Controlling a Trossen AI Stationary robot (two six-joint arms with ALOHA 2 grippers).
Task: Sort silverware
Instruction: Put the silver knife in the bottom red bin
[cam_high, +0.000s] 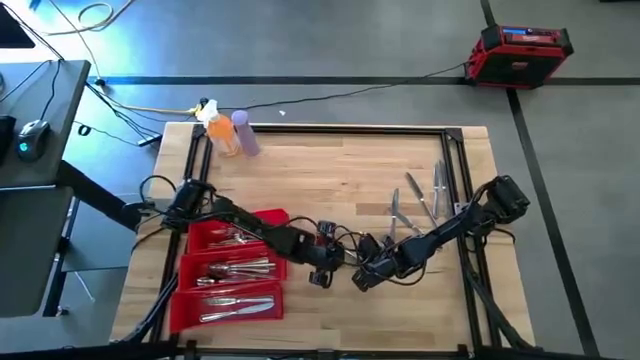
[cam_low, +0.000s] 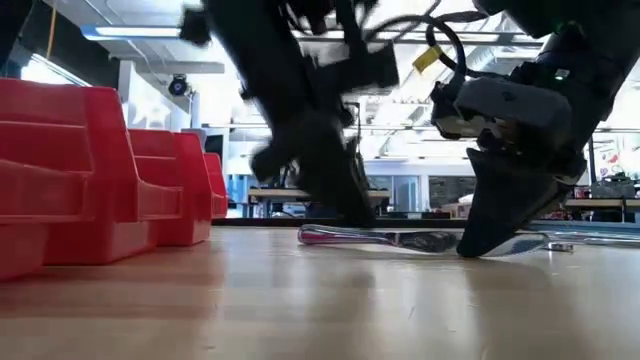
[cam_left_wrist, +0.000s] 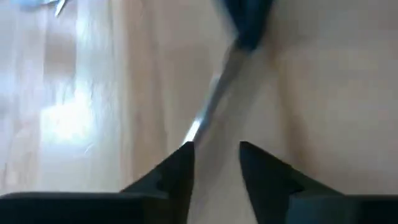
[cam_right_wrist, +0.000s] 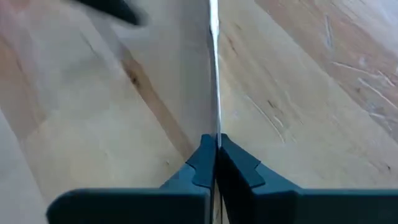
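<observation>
Between both grippers, unlabelled knife (cam_right_wrist: 214, 74)

The right gripper (cam_high: 366, 277) sits near the table's (cam_high: 340, 180) front middle, closed on a knife (cam_right_wrist: 214, 74) held edge-on before it, with the left gripper (cam_high: 322, 272) just beside on its left, the bins (cam_high: 232, 268) beyond that, and loose silverware (cam_high: 418, 200) behind it to the right.
</observation>
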